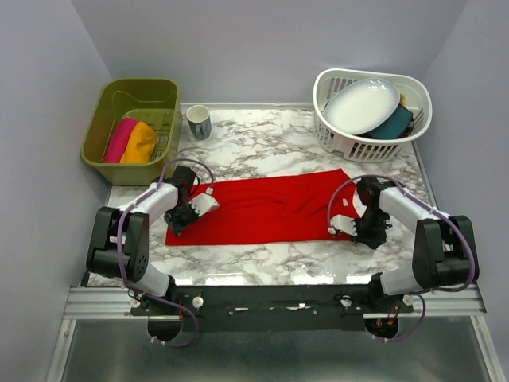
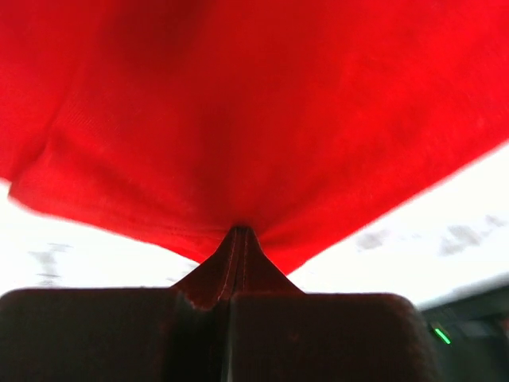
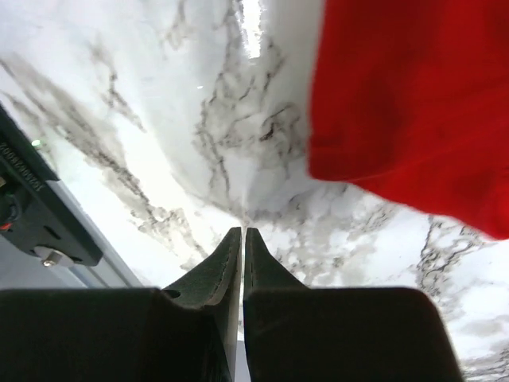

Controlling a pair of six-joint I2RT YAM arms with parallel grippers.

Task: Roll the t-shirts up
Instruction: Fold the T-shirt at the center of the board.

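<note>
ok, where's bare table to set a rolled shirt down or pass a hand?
Two patches: marble behind the red t-shirt, between mug and white basket; and the strip in front of it, up to the table's near edge. Crowded at both shirt ends: left hand pinches the cloth, right hand sits shut beside it.

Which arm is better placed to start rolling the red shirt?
Left: the left fingers pinch the red t-shirt at its edge; the right fingers are shut on nothing, beside it.
</note>
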